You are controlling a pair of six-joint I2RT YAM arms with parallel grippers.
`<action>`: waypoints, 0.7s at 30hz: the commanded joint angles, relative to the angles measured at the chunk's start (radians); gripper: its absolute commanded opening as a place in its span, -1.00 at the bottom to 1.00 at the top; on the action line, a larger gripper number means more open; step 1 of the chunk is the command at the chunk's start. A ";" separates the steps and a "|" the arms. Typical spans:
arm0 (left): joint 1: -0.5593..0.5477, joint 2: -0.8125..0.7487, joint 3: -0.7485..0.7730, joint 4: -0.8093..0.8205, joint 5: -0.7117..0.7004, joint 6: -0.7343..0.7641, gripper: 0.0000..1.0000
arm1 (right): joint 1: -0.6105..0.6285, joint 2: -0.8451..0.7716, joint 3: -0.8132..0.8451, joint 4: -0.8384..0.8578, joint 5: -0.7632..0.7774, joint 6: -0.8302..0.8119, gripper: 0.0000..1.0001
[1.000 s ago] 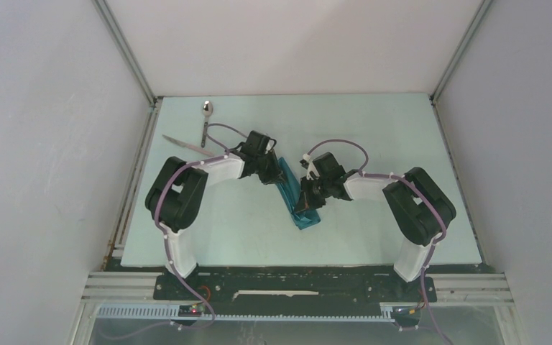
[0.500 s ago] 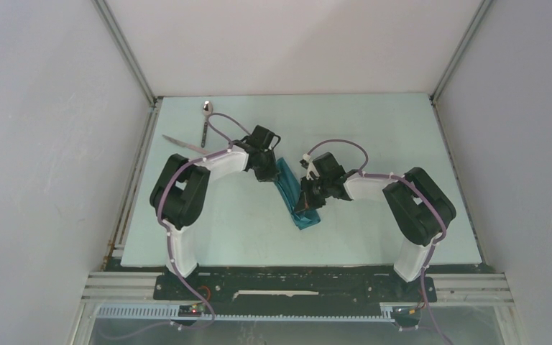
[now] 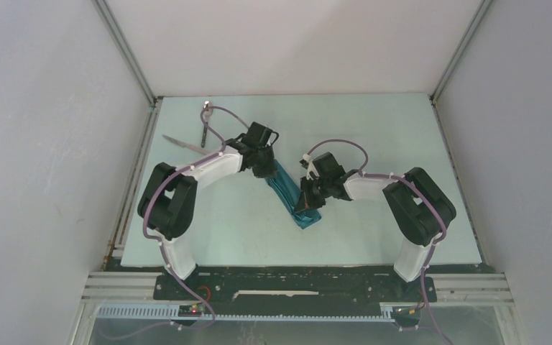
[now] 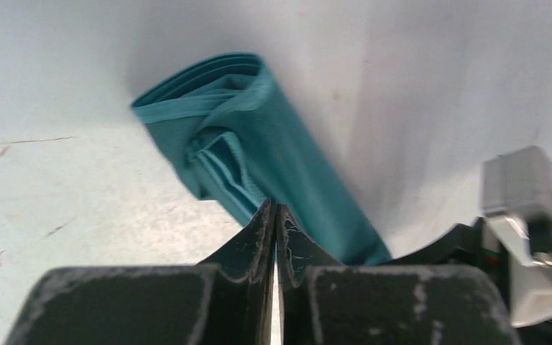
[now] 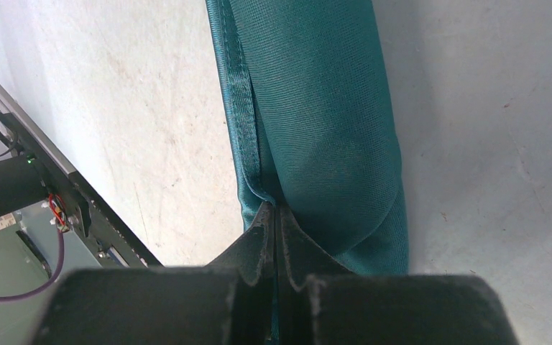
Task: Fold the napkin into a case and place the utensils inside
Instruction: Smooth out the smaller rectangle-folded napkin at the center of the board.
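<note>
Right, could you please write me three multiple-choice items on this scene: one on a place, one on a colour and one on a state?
1. Where do the spoon and the knife lie?
A. at the far left of the table, apart from the napkin
B. tucked inside the napkin
C. at the table's near right corner

2. What colour is the napkin?
A. red
B. teal
C. white

3. How does the right gripper stand?
A. wide open, high above the table
B. shut on the knife
C. shut on the napkin

Answers: 1 A, both lie bare near the far left corner. 2 B, the cloth is teal in every view. 3 C, the right wrist view shows the hem pinched between its closed fingers.
</note>
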 commanded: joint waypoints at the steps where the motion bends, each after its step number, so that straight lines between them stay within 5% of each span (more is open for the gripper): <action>1: -0.018 0.009 0.055 0.044 0.090 -0.018 -0.90 | 0.006 -0.024 -0.013 -0.014 0.032 -0.007 -0.99; 21: -0.013 0.101 -0.087 0.186 0.192 -0.081 -1.00 | 0.013 -0.064 -0.013 -0.032 0.032 -0.015 -0.87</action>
